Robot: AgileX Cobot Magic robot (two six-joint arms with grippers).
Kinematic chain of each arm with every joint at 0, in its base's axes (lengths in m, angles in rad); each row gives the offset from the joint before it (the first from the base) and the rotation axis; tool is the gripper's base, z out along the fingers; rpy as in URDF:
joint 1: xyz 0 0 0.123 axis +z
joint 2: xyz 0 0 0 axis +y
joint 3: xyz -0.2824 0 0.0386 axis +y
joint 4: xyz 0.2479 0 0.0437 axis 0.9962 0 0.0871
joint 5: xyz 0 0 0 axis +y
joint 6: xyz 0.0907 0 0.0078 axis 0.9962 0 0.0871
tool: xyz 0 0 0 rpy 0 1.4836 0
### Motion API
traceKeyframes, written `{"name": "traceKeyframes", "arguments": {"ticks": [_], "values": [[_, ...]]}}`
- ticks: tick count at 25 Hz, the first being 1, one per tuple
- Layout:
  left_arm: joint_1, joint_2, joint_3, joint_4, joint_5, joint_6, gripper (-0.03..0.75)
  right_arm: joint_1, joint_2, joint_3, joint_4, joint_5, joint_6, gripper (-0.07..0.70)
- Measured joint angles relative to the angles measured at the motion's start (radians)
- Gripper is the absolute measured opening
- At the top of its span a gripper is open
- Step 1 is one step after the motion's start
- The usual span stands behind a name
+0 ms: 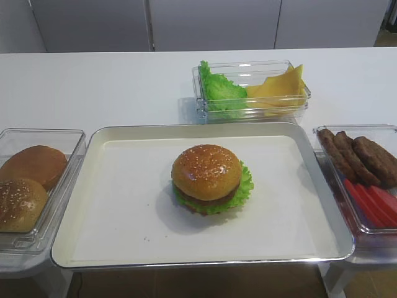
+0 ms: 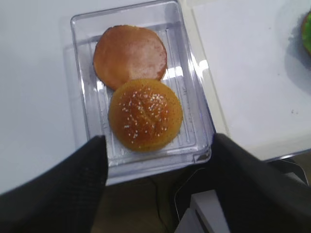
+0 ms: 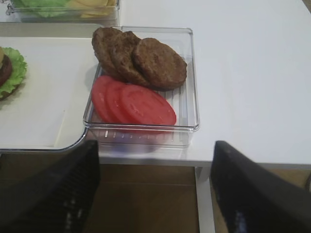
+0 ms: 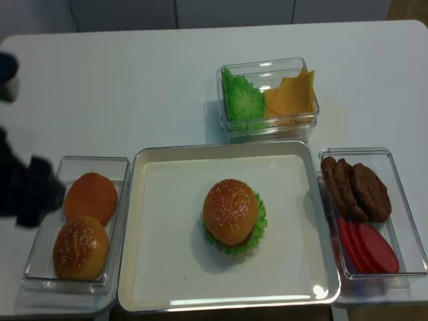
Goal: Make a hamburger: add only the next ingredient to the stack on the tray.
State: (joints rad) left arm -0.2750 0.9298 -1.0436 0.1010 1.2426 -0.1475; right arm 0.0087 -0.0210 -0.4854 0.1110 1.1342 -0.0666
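Note:
On the cream tray (image 1: 124,205) stands the hamburger (image 1: 209,179). A sesame-seeded bun top (image 1: 206,169) caps its brown patty (image 1: 211,202) and frilly green lettuce (image 1: 245,183). Another seeded bun (image 2: 145,114) lies in the clear box (image 2: 194,141) left of the tray, beside a smooth brown bun (image 2: 129,56). My left gripper (image 2: 159,141) hangs open over that box's near end, nothing between its fingers. Off the table's front edge, before the patty box, my right gripper (image 3: 155,145) is open and empty. The exterior views show only a dark blur of the left arm (image 4: 27,190).
A clear box (image 1: 251,90) with lettuce and cheese slices stands behind the tray. Right of the tray, a clear box (image 3: 189,87) holds dark patties (image 3: 141,58) and red tomato slices (image 3: 133,102). The tray and both side boxes reach the table's front edge.

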Motion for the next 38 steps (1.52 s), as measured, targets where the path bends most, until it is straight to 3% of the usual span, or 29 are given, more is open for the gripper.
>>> {"name": "traceKeyframes", "arguments": {"ticks": [8,24,38], "values": [[0.000,-0.368,0.181,0.018,0.018,0.002,0.488,0.000,0.000,0.000,0.000,0.000,0.002,0.545],[0.000,-0.927,0.405,-0.011,0.036,0.027,0.486,0.000,0.000,0.000,0.000,0.000,0.002,0.545],[0.000,-0.947,0.519,-0.021,0.024,0.022,0.486,0.000,0.000,0.000,0.000,0.000,0.002,0.545]]}}
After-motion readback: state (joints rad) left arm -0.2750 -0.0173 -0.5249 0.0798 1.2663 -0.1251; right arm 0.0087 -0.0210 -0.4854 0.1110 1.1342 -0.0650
